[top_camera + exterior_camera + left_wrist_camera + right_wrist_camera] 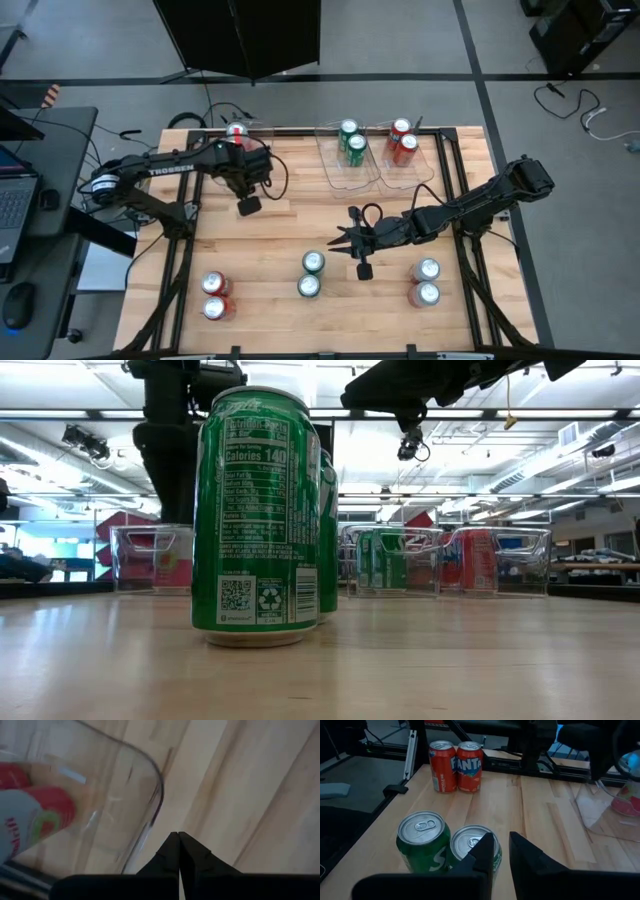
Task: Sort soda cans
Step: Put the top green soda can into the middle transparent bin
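Right wrist view: right gripper [502, 854] with fingers narrowly parted and nothing between them, poised close over the nearer of two green metal soda cans [422, 834], both upright and touching near the table's front middle.

High view: outward from that pair, two red metal soda cans [212, 285] upright at the front left and two silver-white metal soda cans [427, 270] upright at the front right. All six loose on the wooden table [280, 240].

Left wrist view: left gripper [178, 839] with fingers pressed together, empty, hanging beside the rounded corner of the left clear plastic bin [150, 785] at the table's back left.

Already sorted, along the back edge:
- two pale cans with red markings [237, 130] in the left bin;
- two binned green cans [348, 130] in the middle clear bin [335, 175];
- two binned red cans [405, 148] in the right clear bin [425, 165].

Twelve cans countable; any further can not made out.

Judged progress: half done, each bin's colour settled.

Left to do: six loose cans to lift and carry back, the green pair beneath the right gripper seemingly first.
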